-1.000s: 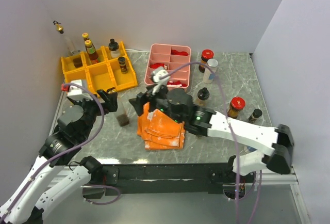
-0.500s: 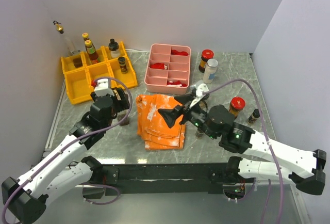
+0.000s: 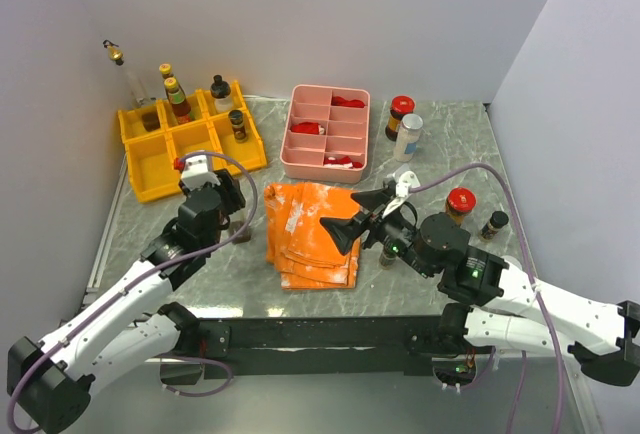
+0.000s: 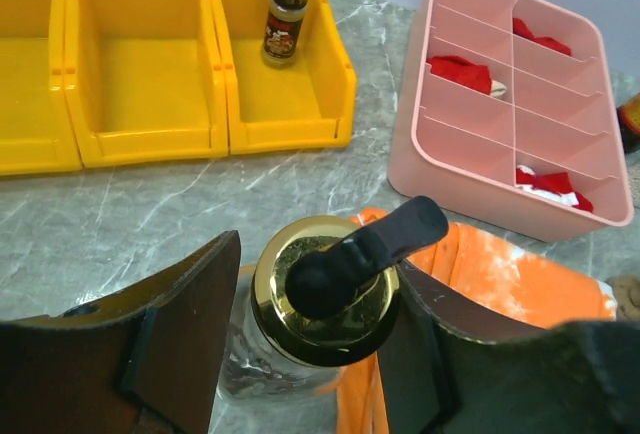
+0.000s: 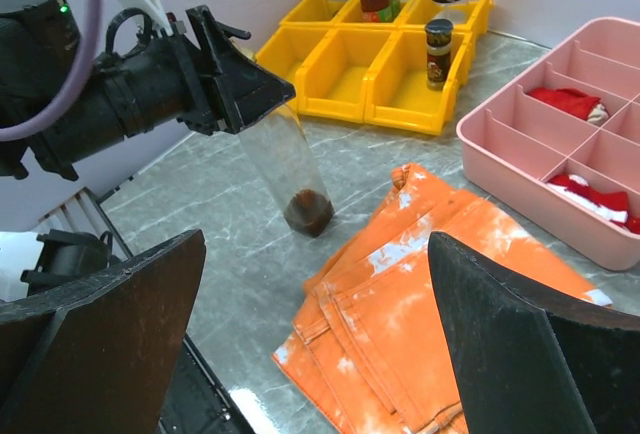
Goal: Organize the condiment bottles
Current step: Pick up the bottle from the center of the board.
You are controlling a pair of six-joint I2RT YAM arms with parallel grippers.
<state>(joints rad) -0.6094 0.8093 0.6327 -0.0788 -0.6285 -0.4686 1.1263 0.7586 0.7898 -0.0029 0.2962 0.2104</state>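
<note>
While the left claw (image 4: pixel 318 276) pinches it just under the gold cap (image 4: pixel 325 299), the clear bottle (image 5: pixel 297 176) is upright, dark residue at its base. Base contact w/ the desk (image 4: pixel 120 204): cannot tell. A black pour spout (image 4: pixel 365 254) sits on the cap.

Location: left half of desk, between the yellow bins (image 4: pixel 150 144) at the far-left corner and the near edge, just beside the orange cloth (image 5: pixel 420 274).

Right claw (image 5: pixel 316 254): fingers spread wide, above the cloth.

Other bottles:
- A black-capped bottle (image 4: pixel 283 12) in the bin next to the pink tray (image 4: pixel 470 194).
- A red-capped jar (image 3: pixel 399 114) and silver-capped bottle (image 3: pixel 408 137) just right of the tray.
- A second red-capped jar (image 3: pixel 459 204) and small dark bottle (image 3: pixel 493 224) toward the right edge.
</note>
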